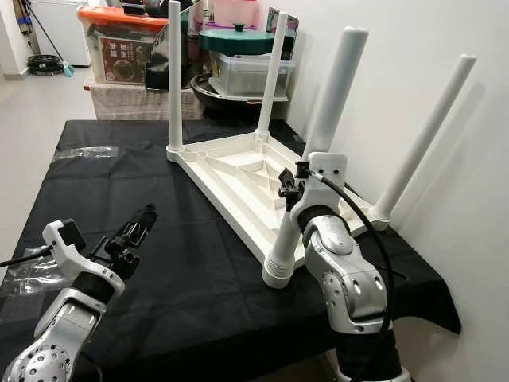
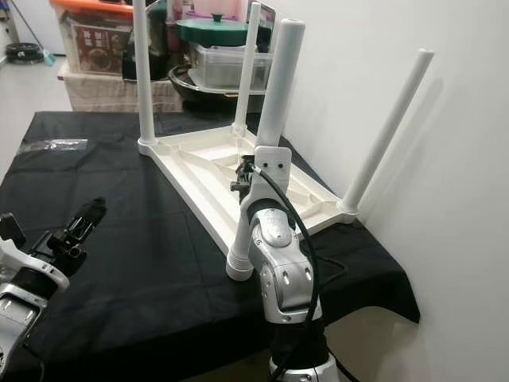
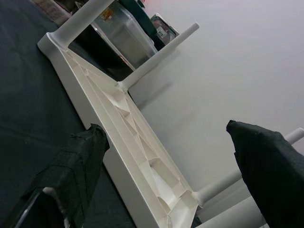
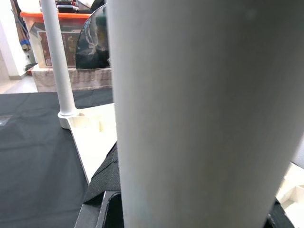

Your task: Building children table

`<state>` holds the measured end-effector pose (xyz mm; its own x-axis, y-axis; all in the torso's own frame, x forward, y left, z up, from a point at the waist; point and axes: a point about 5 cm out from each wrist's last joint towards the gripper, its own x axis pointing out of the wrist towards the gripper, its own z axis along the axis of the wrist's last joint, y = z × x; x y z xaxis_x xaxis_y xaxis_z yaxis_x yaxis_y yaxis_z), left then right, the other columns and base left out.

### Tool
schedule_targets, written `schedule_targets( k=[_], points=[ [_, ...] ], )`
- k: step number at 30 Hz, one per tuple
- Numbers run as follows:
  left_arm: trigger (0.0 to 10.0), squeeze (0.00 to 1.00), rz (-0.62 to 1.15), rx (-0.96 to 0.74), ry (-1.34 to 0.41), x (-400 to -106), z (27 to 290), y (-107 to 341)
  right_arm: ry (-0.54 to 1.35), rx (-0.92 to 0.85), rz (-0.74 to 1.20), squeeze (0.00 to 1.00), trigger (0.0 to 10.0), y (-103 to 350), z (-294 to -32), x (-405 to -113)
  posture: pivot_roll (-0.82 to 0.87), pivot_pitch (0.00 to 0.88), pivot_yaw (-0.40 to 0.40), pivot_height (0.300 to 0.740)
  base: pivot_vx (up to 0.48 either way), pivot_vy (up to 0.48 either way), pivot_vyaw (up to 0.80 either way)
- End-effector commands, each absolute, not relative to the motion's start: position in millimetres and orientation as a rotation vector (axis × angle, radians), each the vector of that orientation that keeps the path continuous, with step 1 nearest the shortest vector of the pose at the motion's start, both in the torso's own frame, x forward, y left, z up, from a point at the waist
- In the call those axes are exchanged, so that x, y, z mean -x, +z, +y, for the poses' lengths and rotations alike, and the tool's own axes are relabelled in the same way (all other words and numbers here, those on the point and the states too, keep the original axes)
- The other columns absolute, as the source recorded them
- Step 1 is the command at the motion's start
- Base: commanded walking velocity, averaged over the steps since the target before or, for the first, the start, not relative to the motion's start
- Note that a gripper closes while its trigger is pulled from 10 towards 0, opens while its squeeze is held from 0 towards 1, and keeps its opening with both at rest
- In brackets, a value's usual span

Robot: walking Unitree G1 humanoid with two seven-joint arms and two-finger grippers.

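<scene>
On the black-clothed bench (image 1: 119, 191), an upturned white plastic children's table (image 1: 238, 179) rests; the right gripper (image 1: 288, 189) clasps its near leg (image 1: 318, 135), while the left gripper (image 1: 137, 231) hovers open.

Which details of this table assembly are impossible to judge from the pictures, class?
- Right gripper fingers: head views, only partly visible beside the near leg; right wrist view, leg blocks the lens.
- Near leg's seating in the tabletop: its collar hides the joint.
</scene>
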<state>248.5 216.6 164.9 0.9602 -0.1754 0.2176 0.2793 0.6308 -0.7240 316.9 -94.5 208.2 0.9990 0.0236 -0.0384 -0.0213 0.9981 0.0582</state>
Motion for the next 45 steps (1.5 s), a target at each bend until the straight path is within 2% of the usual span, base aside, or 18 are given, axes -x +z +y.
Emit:
schedule_targets(
  k=[1, 4, 5, 18, 26, 30, 32, 36, 44, 45],
  points=[
    [10.0, 0.0, -0.124, 0.86, -0.273, -251, 213, 163, -0.078, 0.009, 0.302, 0.0, 10.0, 155, -120, -314, 0.03, 0.0, -0.094, 0.74, 0.0, 0.0, 0.0],
    [10.0, 0.0, -0.123, 0.859, -0.272, -251, 214, 163, -0.076, -0.005, 0.296, 0.0, 10.0, 156, -120, -313, 0.03, 0.0, -0.094, 0.74, 0.0, 0.0, 0.0],
    [10.0, 0.0, -0.122, 0.859, -0.272, -251, 214, 163, -0.077, -0.016, 0.288, 1.0, 10.0, 157, -121, -313, 0.03, 0.0, -0.094, 0.74, 0.0, 0.0, 0.0],
    [10.0, 0.0, -0.122, 0.855, -0.275, -251, 215, 163, -0.042, -0.083, 0.2, 1.0, 10.0, 174, -118, -314, 0.03, 0.0, -0.089, 0.74, 0.0, 0.0, 0.0],
    [10.0, 0.0, -0.124, 0.854, -0.276, -252, 214, 164, -0.048, -0.133, 0.234, 1.0, 10.0, 172, -121, -319, 0.03, 0.0, -0.088, 0.74, 0.0, 0.0, 0.0],
    [10.0, 0.0, -0.122, 0.853, -0.272, -251, 215, 164, -0.056, -0.198, 0.241, 1.0, 10.0, 173, -126, -326, 0.04, 0.0, -0.089, 0.74, 0.0, 0.0, 0.0],
    [10.0, 0.0, -0.122, 0.853, -0.272, -252, 215, 164, 0.009, -0.305, 0.29, 1.0, 10.0, 173, -123, -336, 0.04, 0.0, -0.087, 0.74, 0.0, 0.0, 0.0],
    [10.0, 0.0, -0.122, 0.854, -0.273, -252, 215, 164, 0.049, -0.396, 0.34, 1.0, 10.0, 172, -120, -342, 0.04, 0.0, -0.086, 0.74, 0.0, 0.0, 0.0],
    [10.0, 0.0, -0.125, 0.848, -0.268, -251, 216, 164, -0.007, -0.479, 0.418, 1.0, 10.0, 161, -128, -354, 0.05, 0.0, -0.092, 0.74, 0.0, 0.0, 0.0],
    [10.0, 0.0, -0.124, 0.848, -0.265, -250, 216, 164, -0.034, -0.439, 0.369, 0.13, 10.0, 166, -133, -357, 0.05, 0.0, -0.09, 0.74, 0.0, 0.0, 0.0]
  ],
)
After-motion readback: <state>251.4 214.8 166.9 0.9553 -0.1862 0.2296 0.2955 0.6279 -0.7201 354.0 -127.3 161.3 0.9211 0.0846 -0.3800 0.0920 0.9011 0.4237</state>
